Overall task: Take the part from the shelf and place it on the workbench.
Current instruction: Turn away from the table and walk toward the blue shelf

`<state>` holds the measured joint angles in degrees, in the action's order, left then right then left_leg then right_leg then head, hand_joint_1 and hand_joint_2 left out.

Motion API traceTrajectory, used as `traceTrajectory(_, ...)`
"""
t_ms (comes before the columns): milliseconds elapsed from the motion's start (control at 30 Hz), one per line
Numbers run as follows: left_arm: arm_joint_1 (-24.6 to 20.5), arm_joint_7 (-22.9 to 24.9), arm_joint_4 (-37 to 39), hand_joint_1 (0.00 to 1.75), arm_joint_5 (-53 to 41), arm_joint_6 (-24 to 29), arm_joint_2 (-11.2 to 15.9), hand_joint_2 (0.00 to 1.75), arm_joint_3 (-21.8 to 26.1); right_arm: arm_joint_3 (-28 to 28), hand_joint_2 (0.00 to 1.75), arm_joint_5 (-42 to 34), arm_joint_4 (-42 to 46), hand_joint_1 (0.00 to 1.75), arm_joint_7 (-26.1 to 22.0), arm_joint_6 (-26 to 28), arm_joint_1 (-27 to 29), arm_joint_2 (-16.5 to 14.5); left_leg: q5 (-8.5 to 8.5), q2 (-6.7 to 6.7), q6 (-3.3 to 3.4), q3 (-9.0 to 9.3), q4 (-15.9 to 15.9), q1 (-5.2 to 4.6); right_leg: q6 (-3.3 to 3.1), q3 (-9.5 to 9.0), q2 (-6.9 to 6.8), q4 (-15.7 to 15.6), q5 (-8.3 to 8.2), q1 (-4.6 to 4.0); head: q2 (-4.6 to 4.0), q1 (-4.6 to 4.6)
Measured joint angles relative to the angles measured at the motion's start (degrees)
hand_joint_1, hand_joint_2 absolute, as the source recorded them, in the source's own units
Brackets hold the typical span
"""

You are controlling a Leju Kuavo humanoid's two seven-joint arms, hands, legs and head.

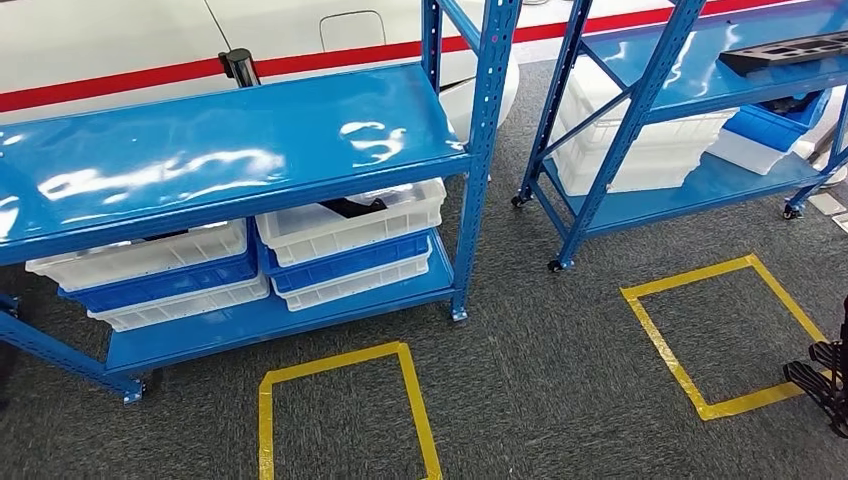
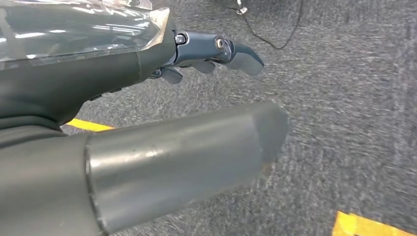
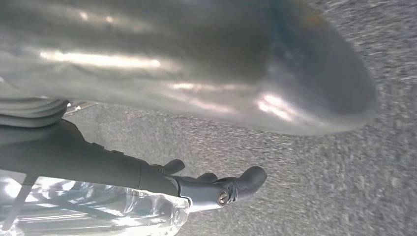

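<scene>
Both arms hang low here, wrists looking down at grey carpet. The left hand holds nothing, its fingers stretched out and apart, over carpet with yellow tape close behind. The right hand is the same story: fingers loosely extended, nothing between them.

Now, the part. In the head view a flat black part lies on the top level of the right-hand shelf, up at the far right, its long axis running roughly along the shelf's length. That looks like the target, though there is also something dark sitting in a white bin on the lower level of the near shelf, too hidden to name.

If the black piece is the one, it lies ahead and off to the robot's right, well apart from both hands, so the right arm is the nearer one by my reckoning. The yellow floor box in front of that shelf looks like the standing mark. No bench is in sight from here; the fetch has not begun.
</scene>
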<state>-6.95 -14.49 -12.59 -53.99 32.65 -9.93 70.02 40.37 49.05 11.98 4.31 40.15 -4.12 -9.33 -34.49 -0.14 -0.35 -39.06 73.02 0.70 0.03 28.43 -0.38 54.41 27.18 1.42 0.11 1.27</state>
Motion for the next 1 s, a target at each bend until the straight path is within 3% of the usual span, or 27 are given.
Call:
traceTrajectory(33,0.00,0.00,0.00,0.00,0.00,0.00,0.05,0.00,0.00,0.02,0.00,0.00,0.00,0.00,0.00,0.00,0.03,-0.01,0.81,0.01,-0.33,1.25,-0.73,0.38,0.25,0.49,0.01,0.32,-0.27,0.16,0.00,0.01)
traceTrajectory(133,-0.06,0.00,0.01,0.00,0.00,0.00,0.16,0.00,0.00,0.04,0.00,0.00,0.00,0.00,0.00,0.00,-0.01,-0.02,4.50,-0.18,-1.21,8.90,-11.64,1.30,0.96,2.17,0.10,1.87,-0.65,0.58,0.00,-0.06)
traceTrajectory(167,-0.04,0.00,0.01,0.00,0.00,0.00,0.16,0.00,-0.01,0.04,0.00,0.00,0.00,0.00,0.00,0.00,-0.07,-0.03,4.93,-0.37,-1.13,10.28,-14.06,1.32,1.27,2.59,0.14,2.29,-0.77,0.48,0.00,-0.04)
traceTrajectory(200,-0.04,0.00,0.02,0.00,0.00,0.00,0.17,0.00,-0.01,0.04,0.00,0.00,0.00,0.00,0.00,0.00,-0.12,-0.05,4.85,-0.56,-0.81,10.66,-15.07,1.20,1.70,3.00,0.20,2.53,-0.97,0.30,0.00,-0.03)
traceTrajectory(267,-0.05,-0.01,0.02,0.00,0.00,0.00,0.22,0.00,-0.02,0.07,0.00,0.00,0.00,0.00,0.01,0.00,-0.12,-0.09,5.18,-0.67,0.45,9.91,-15.04,0.76,2.81,3.51,0.30,2.43,-1.61,-0.01,0.00,0.14)
traceTrajectory(333,-0.12,-0.04,0.02,0.00,0.00,0.00,0.21,0.00,-0.02,0.17,0.00,0.01,0.00,0.00,0.01,0.00,-0.05,-0.05,6.04,-0.36,1.89,9.17,-15.44,0.55,3.29,4.56,0.33,3.49,-0.87,0.14,0.00,0.24)
traceTrajectory(400,-0.11,-0.06,0.02,0.00,0.00,0.00,0.20,0.00,-0.01,0.33,0.00,0.05,0.00,0.00,-0.02,0.00,-0.05,-0.06,7.16,0.03,3.07,8.02,-15.65,0.39,2.63,6.98,0.34,9.00,3.01,0.32,0.00,0.38)
traceTrajectory(467,-0.10,-0.05,0.02,0.00,0.01,0.00,0.22,0.00,0.00,0.48,0.00,0.17,0.00,0.00,-0.08,0.00,-0.04,-0.10,8.14,0.23,3.55,6.65,-15.60,0.03,2.15,9.56,0.35,16.55,7.14,0.21,0.00,0.50)
traceTrajectory(500,-0.10,-0.05,0.02,0.00,0.03,0.00,0.21,0.00,0.00,0.54,0.00,0.25,0.00,0.00,-0.12,0.00,-0.04,-0.08,8.61,0.30,3.60,6.03,-15.57,-0.15,2.30,9.82,0.35,18.63,7.91,0.14,0.00,0.49)
traceTrajectory(533,-0.10,-0.04,0.02,0.00,0.09,0.00,0.20,0.00,0.00,0.59,0.00,0.36,0.00,0.00,-0.16,0.00,-0.03,-0.06,9.04,0.34,3.60,5.47,-15.54,-0.31,2.63,8.96,0.35,18.62,7.70,0.06,0.00,0.49)
traceTrajectory(600,-0.10,-0.04,0.02,0.00,0.42,0.02,0.17,0.00,0.01,0.63,0.00,0.72,0.00,0.00,-0.35,0.00,-0.11,-0.01,9.89,0.33,3.44,4.57,-15.51,-0.51,3.26,3.80,0.34,12.10,5.49,-0.14,0.00,0.48)
traceTrajectory(667,-0.10,-0.05,0.02,0.00,0.84,0.04,0.15,0.00,0.03,0.63,0.00,1.14,0.00,0.00,-0.61,0.00,-0.33,0.04,10.57,0.32,3.00,4.06,-15.50,-0.70,2.99,-1.76,0.35,3.71,4.08,-0.60,0.00,0.46)
traceTrajectory(700,-0.10,-0.08,0.02,0.00,1.01,0.04,0.14,0.00,0.06,0.63,0.00,1.30,0.00,0.00,-0.73,-0.03,-0.42,0.05,10.84,0.32,2.70,3.96,-15.47,-0.75,2.61,-2.97,0.36,1.45,3.92,-0.81,0.00,0.51)
traceTrajectory(767,-0.12,-0.22,0.02,0.00,1.34,0.05,0.11,0.00,0.13,0.63,0.00,1.60,0.00,0.00,-0.88,-0.13,-0.45,0.04,11.13,0.34,2.09,3.93,-15.60,-0.74,1.98,-2.84,0.37,0.57,3.59,-1.07,0.00,0.60)
traceTrajectory(867,-0.09,-0.50,0.02,0.00,1.86,0.07,0.13,0.00,0.48,0.63,0.00,2.05,0.00,0.00,-0.88,-0.30,-0.45,0.05,10.35,0.29,2.39,3.71,-15.82,-0.54,1.34,-2.47,0.37,0.22,3.07,-0.93,0.00,0.66)
traceTrajectory(1000,-0.08,-0.71,0.02,0.00,2.16,0.09,0.14,0.00,1.04,0.66,0.00,2.30,-0.02,0.00,-0.66,-0.37,-0.35,0.04,12.70,0.20,1.67,3.67,-16.36,-0.11,0.74,-2.05,0.35,0.54,2.58,-1.39,0.00,0.63)
